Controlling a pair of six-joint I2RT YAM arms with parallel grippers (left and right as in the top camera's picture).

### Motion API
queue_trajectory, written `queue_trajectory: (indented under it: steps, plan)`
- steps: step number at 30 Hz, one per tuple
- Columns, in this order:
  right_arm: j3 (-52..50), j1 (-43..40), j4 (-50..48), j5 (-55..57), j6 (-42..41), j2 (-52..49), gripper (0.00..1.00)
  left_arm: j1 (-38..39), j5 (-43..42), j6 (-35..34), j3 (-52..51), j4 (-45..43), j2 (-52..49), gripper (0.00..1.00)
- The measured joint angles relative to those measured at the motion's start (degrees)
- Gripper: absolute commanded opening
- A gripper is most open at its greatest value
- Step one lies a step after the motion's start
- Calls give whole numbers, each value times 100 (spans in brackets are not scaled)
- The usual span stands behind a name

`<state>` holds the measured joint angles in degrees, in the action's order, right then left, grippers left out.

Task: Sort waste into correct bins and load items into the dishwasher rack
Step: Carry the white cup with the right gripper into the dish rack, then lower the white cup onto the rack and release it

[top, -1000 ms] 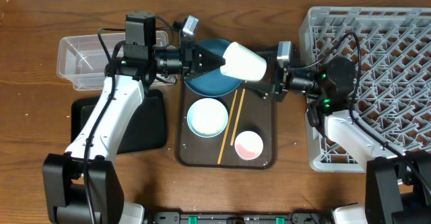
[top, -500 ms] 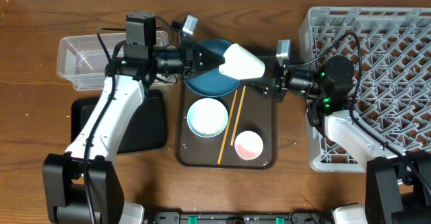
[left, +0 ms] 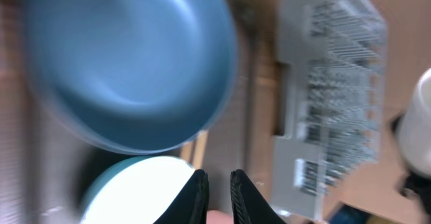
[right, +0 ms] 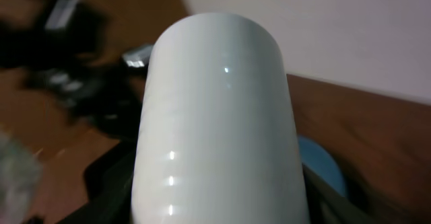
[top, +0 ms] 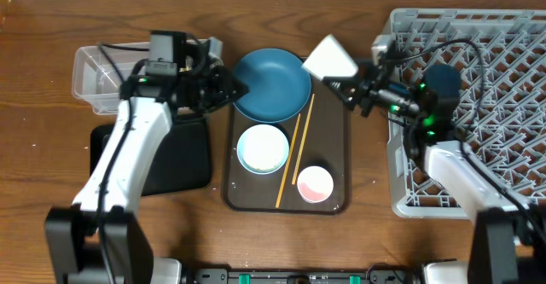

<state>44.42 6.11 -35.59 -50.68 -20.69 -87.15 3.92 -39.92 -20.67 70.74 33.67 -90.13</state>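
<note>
We see the right gripper [top: 348, 81] clamping a pale cup [top: 329, 59] between the blue bowl [top: 271, 84] and the grey rack [top: 478, 105]. Left of the bowl, the left gripper [left: 219, 183] sits nearly closed, empty.

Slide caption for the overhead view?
Right pincer holds a pale cup between the blue bowl and the grey rack.
</note>
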Motion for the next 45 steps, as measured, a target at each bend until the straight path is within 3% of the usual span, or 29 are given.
queue_trajectory:
  steps: [10,15,20,30,45]
  plan:
    - [365,-859,3978,2363,673,1672,1,-120,1930,431,2,804,1108,16]
    - [1362,-1440,6218,3635,1016,1958,1,-120,2277,466,2,817,1191,15]
    - [2337,-2367,7595,4376,1071,1762,1,-120,2396,466,2,820,1191,16]
    - [3526,-3947,8690,5031,1222,210,1,-120,2446,468,2,817,1191,15]
    - [3663,-4981,9178,5222,1222,-883,1,-120,2448,468,2,817,1191,15]
